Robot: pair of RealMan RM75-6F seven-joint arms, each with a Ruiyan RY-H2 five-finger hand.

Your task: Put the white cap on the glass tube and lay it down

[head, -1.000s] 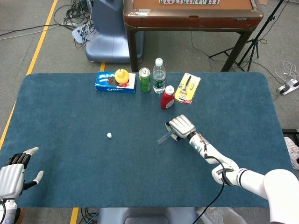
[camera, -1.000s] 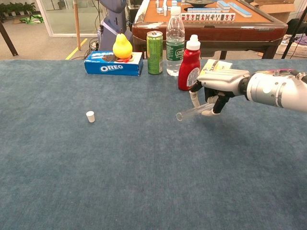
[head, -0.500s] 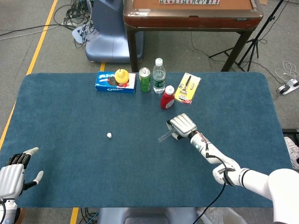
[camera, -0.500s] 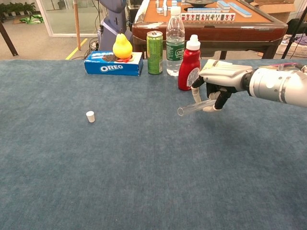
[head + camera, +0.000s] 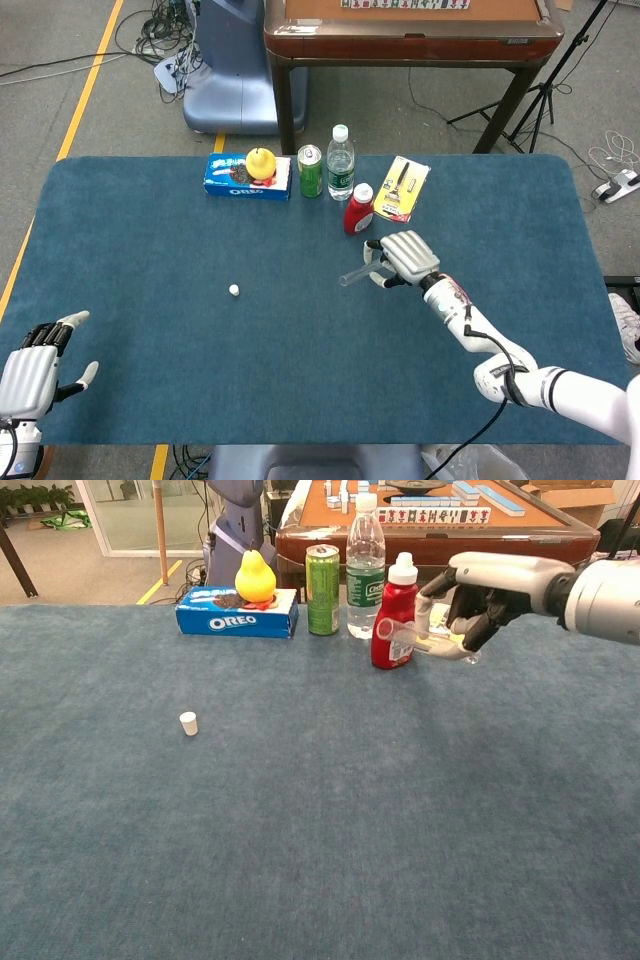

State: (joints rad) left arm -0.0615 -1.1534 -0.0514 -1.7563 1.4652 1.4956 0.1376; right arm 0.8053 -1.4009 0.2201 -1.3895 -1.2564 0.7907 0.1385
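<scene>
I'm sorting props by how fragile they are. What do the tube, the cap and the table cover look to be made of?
Tube, held off the table by the right hand: clear, glossy, see-through, likely glass, though clear plastic would look alike.
Cap: white, opaque, matte, probably plastic or rubber; too small to tell.
Table cover: blue, dull, fuzzy-textured, looks like felt or short carpet.

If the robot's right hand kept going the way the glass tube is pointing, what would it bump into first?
Probably nothing soon. The right hand holds the glass tube above the table, pointing toward the robot's left. The white cap lies roughly that way but lower, on the cloth; depth is unclear.
</scene>
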